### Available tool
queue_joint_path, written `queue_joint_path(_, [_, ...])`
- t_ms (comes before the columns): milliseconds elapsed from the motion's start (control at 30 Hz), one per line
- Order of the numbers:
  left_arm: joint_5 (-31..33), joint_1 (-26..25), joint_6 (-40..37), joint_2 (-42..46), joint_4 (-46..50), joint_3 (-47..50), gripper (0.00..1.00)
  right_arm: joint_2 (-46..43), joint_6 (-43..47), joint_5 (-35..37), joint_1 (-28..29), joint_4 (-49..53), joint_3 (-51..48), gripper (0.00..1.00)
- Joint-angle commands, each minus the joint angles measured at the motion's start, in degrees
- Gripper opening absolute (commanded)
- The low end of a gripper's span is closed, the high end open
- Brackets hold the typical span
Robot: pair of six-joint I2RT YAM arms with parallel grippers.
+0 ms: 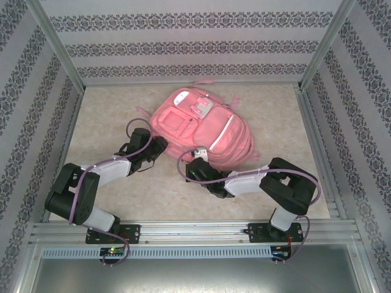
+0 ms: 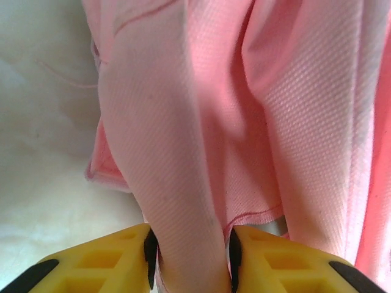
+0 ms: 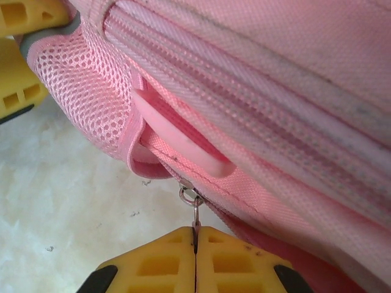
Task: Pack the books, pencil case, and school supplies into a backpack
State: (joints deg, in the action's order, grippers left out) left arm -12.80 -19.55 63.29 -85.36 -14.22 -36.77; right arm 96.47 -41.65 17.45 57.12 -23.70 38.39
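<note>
The right tool [image 3: 195,237] pinches the zipper pull [image 3: 192,198] at the near edge of the backpack [image 1: 211,131]; the left tool [image 2: 192,253] squeezes its cloth further left.

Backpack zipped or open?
Zipped, as far as visible: the backpack lies flat with no gap showing, and the right gripper is shut on its zipper pull.

Top view overhead from rear; both wrist views close on backpack [image 1: 201,131], shared by all.
</note>
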Motion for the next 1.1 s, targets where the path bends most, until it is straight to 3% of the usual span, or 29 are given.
queue_joint_path(0, [2.4,-0.4,-0.5,-1.62,-3.65,-1.54,0.36,-1.93,1.55,0.57,-0.02,5.97,-1.43,0.08])
queue_joint_path(433, [1.77,0.01,-0.2,-2.34,-4.55,-0.93,0.35,-6.03,4.73,-0.19,-0.08,9.84,-5.37,0.09])
queue_joint_path(1067, [-0.23,-0.05,1.23,-3.58,-6.69,-0.73,0.36,3.04,3.2,-3.12,-0.91,16.65,0.72,0.23])
